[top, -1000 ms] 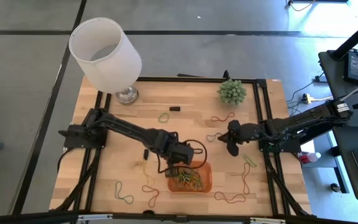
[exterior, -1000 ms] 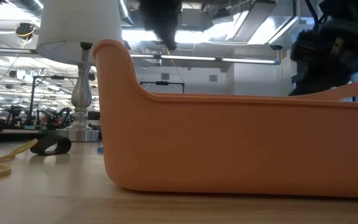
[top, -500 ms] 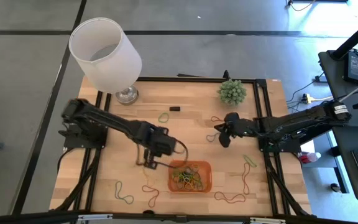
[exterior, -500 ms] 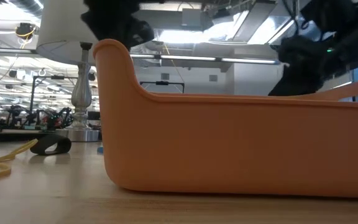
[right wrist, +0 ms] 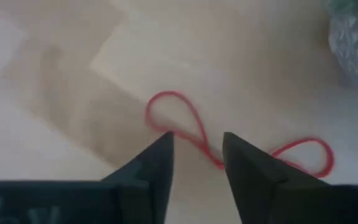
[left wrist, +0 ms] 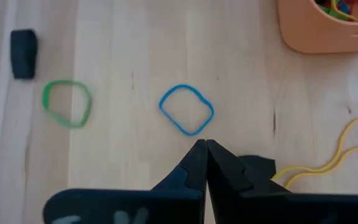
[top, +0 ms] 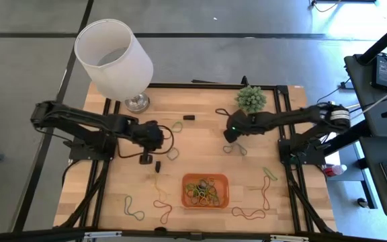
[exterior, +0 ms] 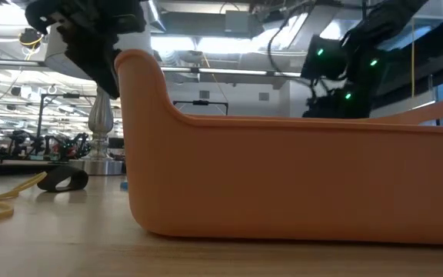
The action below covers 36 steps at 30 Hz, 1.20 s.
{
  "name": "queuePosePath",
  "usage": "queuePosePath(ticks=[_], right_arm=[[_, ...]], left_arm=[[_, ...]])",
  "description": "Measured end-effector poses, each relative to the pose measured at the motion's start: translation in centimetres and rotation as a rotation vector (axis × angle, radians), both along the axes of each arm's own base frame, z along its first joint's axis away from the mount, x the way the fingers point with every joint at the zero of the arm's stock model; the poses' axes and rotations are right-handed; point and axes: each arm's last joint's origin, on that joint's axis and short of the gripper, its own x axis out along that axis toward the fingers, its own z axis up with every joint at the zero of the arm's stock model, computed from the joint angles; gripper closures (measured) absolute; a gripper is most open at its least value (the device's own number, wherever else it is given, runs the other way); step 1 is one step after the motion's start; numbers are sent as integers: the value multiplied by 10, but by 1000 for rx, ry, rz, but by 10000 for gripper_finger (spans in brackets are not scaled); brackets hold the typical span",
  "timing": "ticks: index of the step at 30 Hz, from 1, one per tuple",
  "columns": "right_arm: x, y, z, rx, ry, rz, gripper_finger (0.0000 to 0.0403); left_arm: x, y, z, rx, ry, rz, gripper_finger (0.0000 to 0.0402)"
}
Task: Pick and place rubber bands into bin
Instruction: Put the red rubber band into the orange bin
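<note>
Right gripper (right wrist: pixel 196 163) first: we've got its fingers spread w/ a clear gap, poised right over a twisted red rubber band (right wrist: pixel 191 134) near the potted plant (top: pixel 250 99). Looks lined up to straddle the crossing, probably so one pinch catches both strands. Left gripper (left wrist: pixel 204 163): fingers pressed together, nothing between them, well above the wooden table (top: pixel 200 144) beside a blue band (left wrist: pixel 186 109) and a green band (left wrist: pixel 67 103). Our bin (top: pixel 205 191) sits at the near-centre edge, already holding a tangle of bands; more loops lie scattered around it.
</note>
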Motion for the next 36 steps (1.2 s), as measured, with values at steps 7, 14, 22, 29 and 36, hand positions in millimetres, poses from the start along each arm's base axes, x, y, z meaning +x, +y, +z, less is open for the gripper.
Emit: queuePosePath(ticks=[7, 14, 22, 29, 36], right_arm=[[6, -18, -28, 112, 23, -274, 215], [10, -16, -42, 127, 78, -287, 249], [11, -5, -38, 139, 55, -239, 391], [9, 14, -12, 253, 10, -144, 401], [4, 33, 50, 191, -94, 19, 402]], left_arm=[[-13, 4, 6, -12, -61, 26, 399], [-13, 4, 6, -13, -68, 25, 401], [-12, 4, 7, -24, -82, 42, 401], [-11, 4, 7, -31, -83, 66, 396], [-11, 4, 7, -39, -83, 77, 400]])
